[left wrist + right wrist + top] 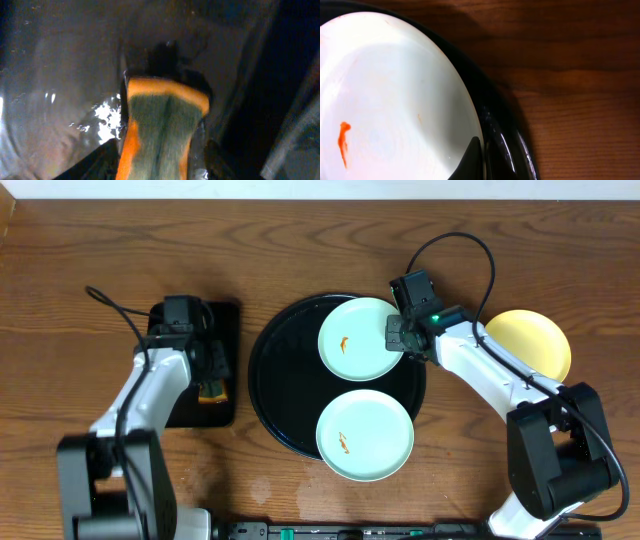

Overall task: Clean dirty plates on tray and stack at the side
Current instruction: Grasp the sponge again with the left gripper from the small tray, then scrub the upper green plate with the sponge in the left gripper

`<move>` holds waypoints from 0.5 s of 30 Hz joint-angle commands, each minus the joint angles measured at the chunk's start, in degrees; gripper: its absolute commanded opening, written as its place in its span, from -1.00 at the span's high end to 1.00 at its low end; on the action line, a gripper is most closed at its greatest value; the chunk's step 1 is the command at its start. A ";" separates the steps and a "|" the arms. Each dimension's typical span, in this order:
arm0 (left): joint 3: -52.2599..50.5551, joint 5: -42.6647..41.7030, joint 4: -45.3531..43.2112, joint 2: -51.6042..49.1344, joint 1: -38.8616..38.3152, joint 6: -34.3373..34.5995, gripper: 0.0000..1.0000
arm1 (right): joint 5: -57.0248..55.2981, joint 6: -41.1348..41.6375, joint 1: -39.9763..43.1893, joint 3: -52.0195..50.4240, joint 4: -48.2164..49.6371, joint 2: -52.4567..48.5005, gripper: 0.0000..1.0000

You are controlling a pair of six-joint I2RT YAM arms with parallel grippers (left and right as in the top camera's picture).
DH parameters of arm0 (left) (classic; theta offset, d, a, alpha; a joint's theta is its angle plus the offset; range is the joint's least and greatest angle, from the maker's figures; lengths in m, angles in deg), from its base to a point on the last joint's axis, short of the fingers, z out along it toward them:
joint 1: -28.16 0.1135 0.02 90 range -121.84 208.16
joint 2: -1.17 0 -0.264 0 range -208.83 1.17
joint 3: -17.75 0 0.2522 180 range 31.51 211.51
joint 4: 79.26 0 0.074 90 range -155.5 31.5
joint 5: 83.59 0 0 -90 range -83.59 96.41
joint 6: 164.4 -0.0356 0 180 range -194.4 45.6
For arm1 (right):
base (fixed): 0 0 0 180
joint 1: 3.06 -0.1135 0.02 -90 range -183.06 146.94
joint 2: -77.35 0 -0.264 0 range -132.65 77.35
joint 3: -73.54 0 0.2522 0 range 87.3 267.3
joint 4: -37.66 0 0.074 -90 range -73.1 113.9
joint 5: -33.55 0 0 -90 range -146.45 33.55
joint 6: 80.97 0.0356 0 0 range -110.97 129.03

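The round black tray (275,380) holds two mint-green plates, each with an orange smear: a far one (352,340) and a near one (365,435). The pale yellow plate (535,340) lies on the table to the right of the tray. My right gripper (397,335) is at the far plate's right rim. In the right wrist view its fingers (482,157) pinch that plate's edge (390,100) above the tray rim (505,145). My left gripper (208,370) is over an orange and green sponge (211,391). Its fingers (162,150) straddle the sponge (162,120), with a gap on the right side.
The sponge lies on a small rectangular black tray (225,320) left of the round tray, wet and glossy in the left wrist view (60,75). Brown wooden table all around. Both arms' cables loop over the table's far part.
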 commanded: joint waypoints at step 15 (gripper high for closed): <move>-4.81 -2.58 -2.67 -4.44 0.13 1.20 0.84 | -0.61 0.59 -0.11 0.24 0.17 -0.31 0.98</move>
